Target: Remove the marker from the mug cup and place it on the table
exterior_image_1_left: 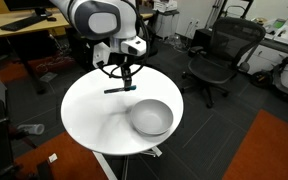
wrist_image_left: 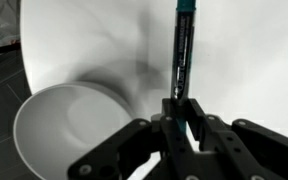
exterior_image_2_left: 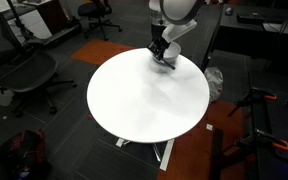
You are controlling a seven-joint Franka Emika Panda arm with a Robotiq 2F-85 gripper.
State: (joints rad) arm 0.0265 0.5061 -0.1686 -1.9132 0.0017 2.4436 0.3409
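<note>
Teal-tipped, the marker is pinched near one end by the gripper, its length pointing straight ahead of the fingers. It hangs low over the table, outside the cup.

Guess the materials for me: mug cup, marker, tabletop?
Mug cup: matte grey metal or glazed ceramic. It is smooth with soft shading and no sharp reflections, so it stays open. Marker: probably plastic, a thin dark barrel with a teal section. Table top: smooth white laminate or painted board, uniform with no grain.
</note>
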